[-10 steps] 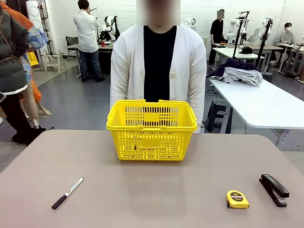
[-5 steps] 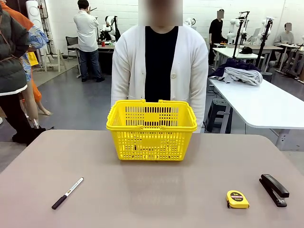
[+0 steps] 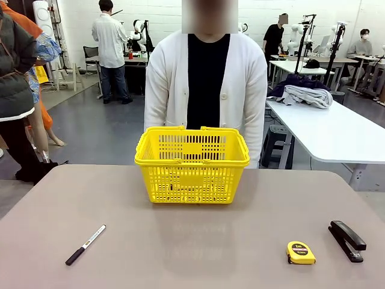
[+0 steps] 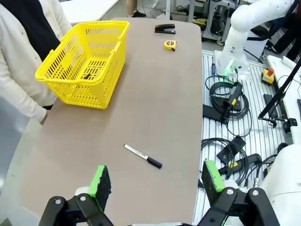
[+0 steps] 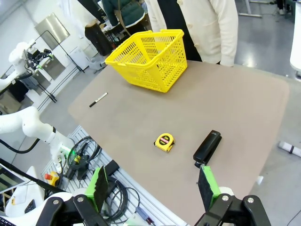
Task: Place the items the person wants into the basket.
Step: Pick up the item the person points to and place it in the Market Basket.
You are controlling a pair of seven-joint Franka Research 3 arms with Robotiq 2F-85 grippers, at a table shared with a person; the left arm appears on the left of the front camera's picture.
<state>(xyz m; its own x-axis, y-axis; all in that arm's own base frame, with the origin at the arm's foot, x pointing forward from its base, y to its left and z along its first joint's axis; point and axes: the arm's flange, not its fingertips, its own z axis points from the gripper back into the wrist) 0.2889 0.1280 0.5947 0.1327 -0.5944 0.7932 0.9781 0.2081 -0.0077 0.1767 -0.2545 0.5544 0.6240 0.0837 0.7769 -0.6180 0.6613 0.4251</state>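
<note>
The yellow basket [image 3: 192,161] stands at the table's far middle, right in front of the person [image 3: 204,90] in a white cardigan, whose hands hang out of sight behind it. A small dark thing shows through its mesh; I cannot tell what it is. The black stapler [image 3: 347,240] lies near the front right corner. In the left wrist view my left gripper [image 4: 156,179] hangs open high over the table's left end, far from the basket [image 4: 89,89] and stapler [image 4: 164,29]. My right gripper [image 5: 153,186] is open above the right end, the stapler [image 5: 207,146] just ahead of it.
A white-barrelled marker [image 3: 85,244] with a black cap lies front left. A yellow tape measure [image 3: 300,252] sits just left of the stapler. Cables [image 4: 225,99] cover the metal platform on my side. Other tables and people stand farther back.
The person has shifted slightly to the right behind the basket. Nothing on the table has moved.
</note>
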